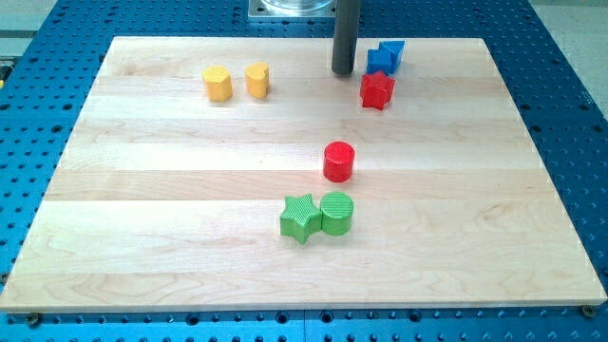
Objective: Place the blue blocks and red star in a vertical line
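Two blue blocks stand touching at the view's top right: a front blue block (379, 60) and a blue block behind it (392, 51); their shapes are hard to make out. The red star (377, 90) sits just below them, almost touching the front one. My tip (343, 72) rests on the wooden board (171, 190) just left of the blue blocks and up-left of the red star, a small gap apart from each.
A red cylinder (338, 161) stands mid-board. A green star (301, 218) and a green cylinder (337, 213) touch below it. Two yellow blocks (218, 84) (256, 80) sit at the top left. The blue perforated table (560, 114) surrounds the board.
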Robot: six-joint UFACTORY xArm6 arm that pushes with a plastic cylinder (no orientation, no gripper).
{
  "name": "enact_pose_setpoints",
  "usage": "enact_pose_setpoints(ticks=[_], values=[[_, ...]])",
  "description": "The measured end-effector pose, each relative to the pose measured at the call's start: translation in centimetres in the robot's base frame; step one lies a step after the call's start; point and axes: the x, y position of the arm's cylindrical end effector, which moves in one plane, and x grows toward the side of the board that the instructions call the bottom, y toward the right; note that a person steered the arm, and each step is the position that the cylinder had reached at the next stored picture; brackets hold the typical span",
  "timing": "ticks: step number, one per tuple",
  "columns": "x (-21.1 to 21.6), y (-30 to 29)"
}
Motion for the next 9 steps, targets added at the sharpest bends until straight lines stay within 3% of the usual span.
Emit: enact_pose_setpoints(ticks=[2, 4, 5, 6, 7, 8, 9], values=[[4.4, 0.5], [3.8, 2.0], [-2.0, -0.1], [-7.0, 3.8], [-7.6, 9.9], [-1.3, 13.1], [-0.3, 10.2]])
